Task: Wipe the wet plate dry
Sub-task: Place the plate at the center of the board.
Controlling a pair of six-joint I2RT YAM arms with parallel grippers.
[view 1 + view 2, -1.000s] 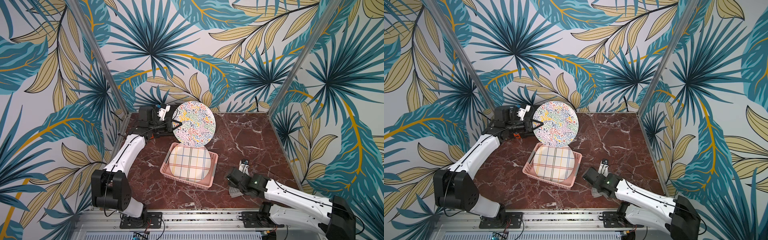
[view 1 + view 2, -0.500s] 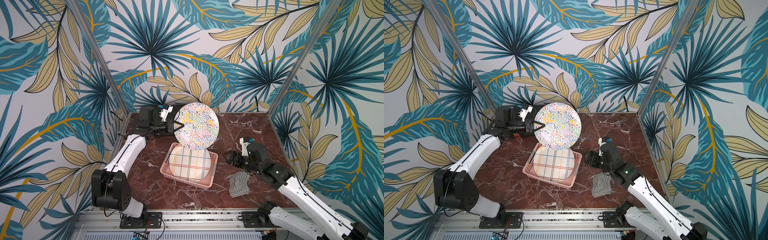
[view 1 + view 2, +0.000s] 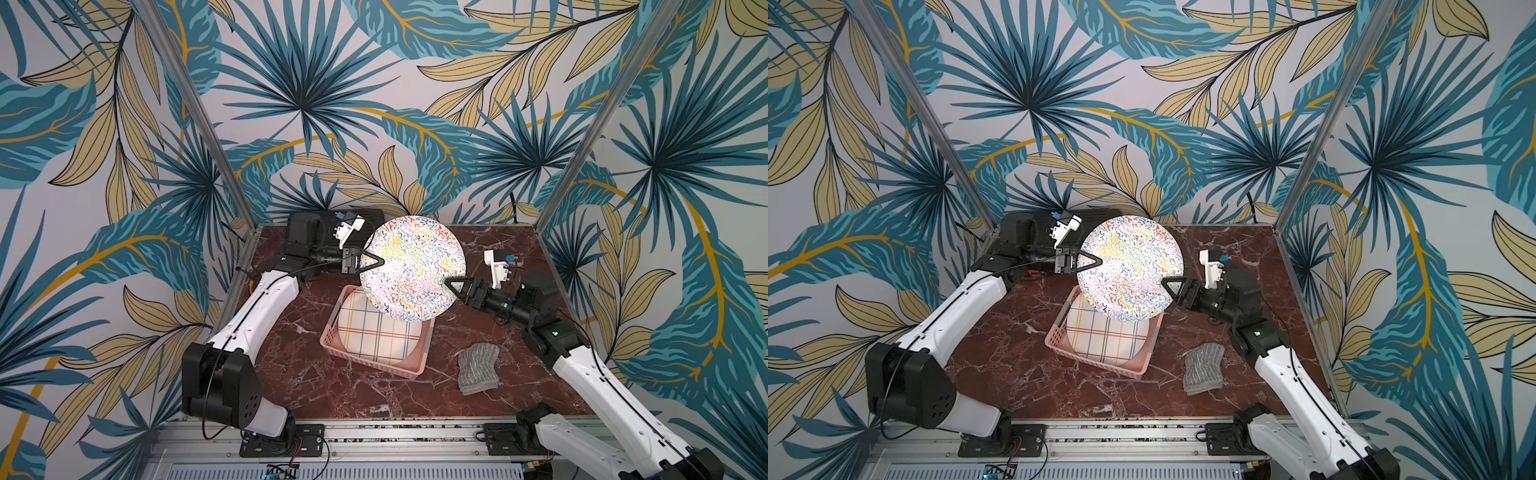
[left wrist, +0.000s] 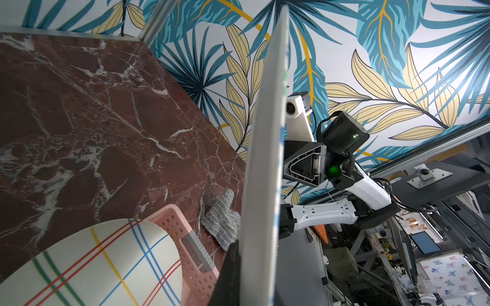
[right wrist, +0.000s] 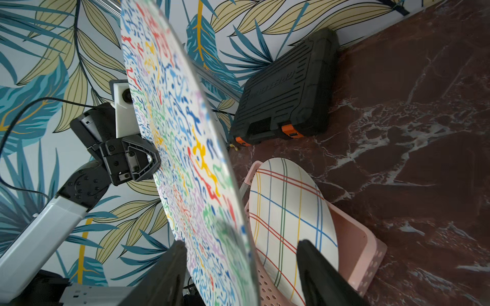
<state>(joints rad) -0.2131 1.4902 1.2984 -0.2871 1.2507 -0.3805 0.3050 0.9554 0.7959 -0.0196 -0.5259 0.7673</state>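
The left pincer (image 3: 371,263) pinched the squiggly plate (image 3: 415,257) by its rim — the right pincer (image 3: 449,284) (jaws spread) straddled the opposite edge, the grey cloth (image 3: 478,368) lying on the bench (image 3: 490,249).

I've got the squiggle plate (image 3: 411,268) lifted over the pink basket (image 3: 330,332), its face towards the camera. The left gripper (image 3: 368,264) pinches its rim at nine o'clock, and the right gripper (image 3: 451,284) is at four. The grey cloth (image 3: 478,368) lies on the table at four o'clock from the basket.
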